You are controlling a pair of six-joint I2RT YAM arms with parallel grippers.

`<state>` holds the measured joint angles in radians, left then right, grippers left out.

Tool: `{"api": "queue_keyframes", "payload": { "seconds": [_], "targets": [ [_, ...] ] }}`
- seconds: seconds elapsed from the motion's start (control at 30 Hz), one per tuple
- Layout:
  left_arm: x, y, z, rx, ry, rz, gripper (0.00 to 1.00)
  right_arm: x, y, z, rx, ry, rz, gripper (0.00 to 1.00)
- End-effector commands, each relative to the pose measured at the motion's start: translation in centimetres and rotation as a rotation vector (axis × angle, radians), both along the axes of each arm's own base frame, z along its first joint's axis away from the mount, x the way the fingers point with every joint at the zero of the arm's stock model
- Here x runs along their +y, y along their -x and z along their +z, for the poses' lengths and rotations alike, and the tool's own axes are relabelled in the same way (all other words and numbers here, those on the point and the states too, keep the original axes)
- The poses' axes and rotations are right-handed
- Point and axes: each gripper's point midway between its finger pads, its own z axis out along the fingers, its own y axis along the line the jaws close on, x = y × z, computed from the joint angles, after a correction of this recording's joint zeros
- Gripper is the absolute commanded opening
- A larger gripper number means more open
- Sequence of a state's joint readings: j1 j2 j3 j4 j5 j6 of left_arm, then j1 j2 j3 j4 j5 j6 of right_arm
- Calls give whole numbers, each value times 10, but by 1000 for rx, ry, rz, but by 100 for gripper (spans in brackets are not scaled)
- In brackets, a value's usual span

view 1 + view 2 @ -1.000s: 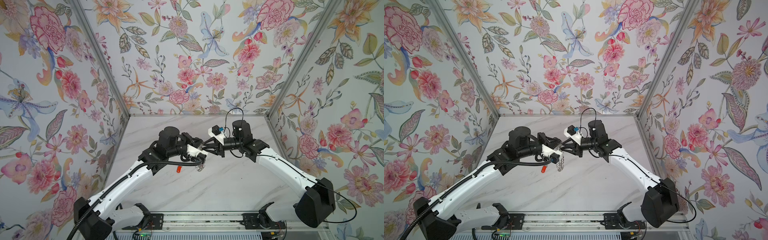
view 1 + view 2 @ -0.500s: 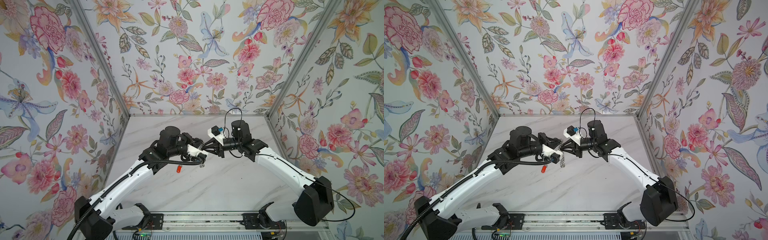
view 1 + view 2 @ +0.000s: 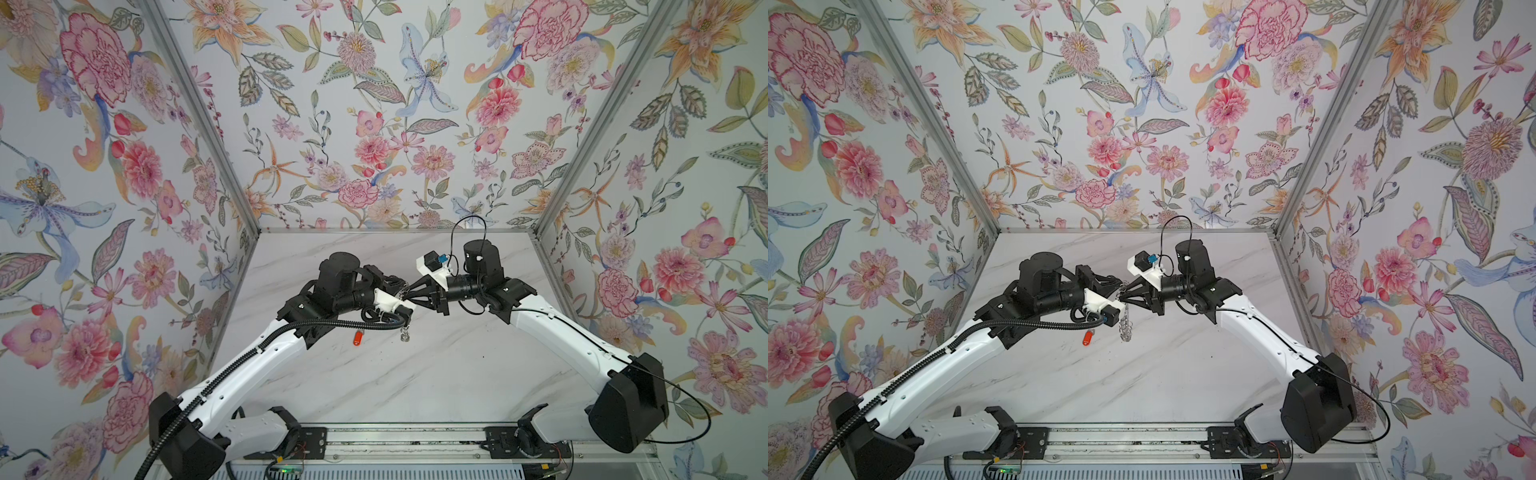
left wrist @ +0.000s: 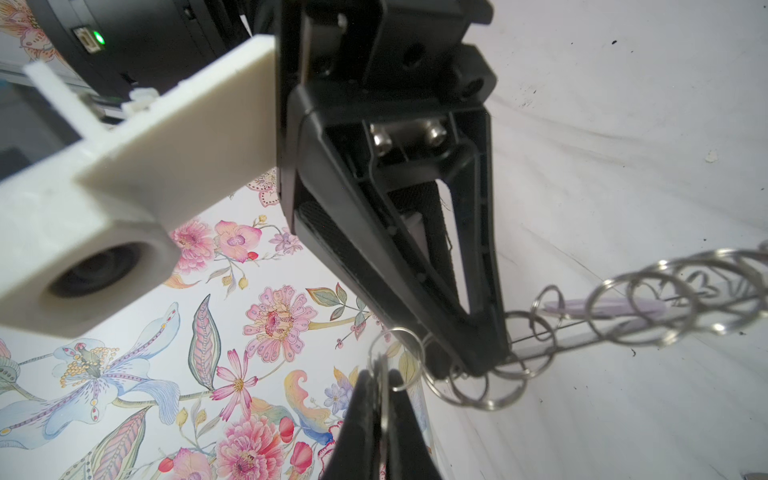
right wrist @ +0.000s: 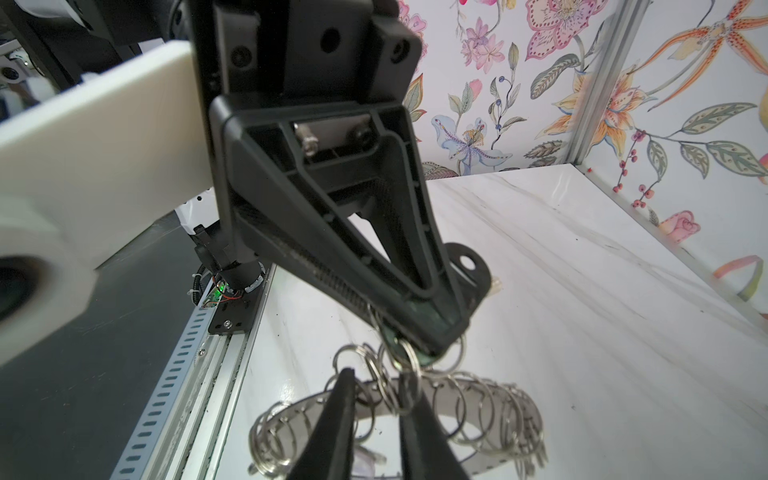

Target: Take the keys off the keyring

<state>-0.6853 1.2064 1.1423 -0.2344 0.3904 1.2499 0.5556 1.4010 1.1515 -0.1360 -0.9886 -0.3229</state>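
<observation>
Hardly anything has shifted over the last second: both arms keep their nose-to-nose pose above the middle of the desk (image 3: 436, 374), and the right pincer (image 5: 376, 376) has drawn its jaws closer; the orange-red fob (image 3: 357, 337) lies where it lay, flat on the desk and free of the ring, just left of the hanging metal and close under the left arm's black cable (image 3: 332, 322).

The keyring (image 3: 1126, 326) is off the desk, held up between the two pincers and drooping below their meeting point in both top views; its flat silver band curves away beneath the right wrist camera, its rim crowded with small wire loops (image 5: 486, 415).

The right pincer stands narrow, not fully closed; a few loops and the band's edge sit between its fingers (image 5: 332, 436), and the left wrist view shows its tips pinched on the ring's rim.

The left pincer (image 4: 380, 376) is clamped tight on a thin flat piece seen edge-on, hung on one loop; in the right wrist view that piece looks dark at the tips, so I take it for the black-rimmed tag (image 5: 394, 351), though most of it is hidden.

A pale tag (image 4: 623, 309) lies among the loops farther along the band, on the ring as far as can be told.
</observation>
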Motion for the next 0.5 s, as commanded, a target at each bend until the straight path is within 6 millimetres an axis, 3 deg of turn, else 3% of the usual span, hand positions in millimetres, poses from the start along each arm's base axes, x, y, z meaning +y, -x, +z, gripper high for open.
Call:
{"api": "queue_keyframes", "payload": {
  "seconds": [0.0, 0.47],
  "targets": [
    [-1, -1, 20, -28, 38, -12, 0, 0, 11, 14, -18, -36, 38, 15],
    [10, -9, 39, -118, 136, 47, 0, -1, 9, 11, -5, -32, 30, 0]
  ]
}}
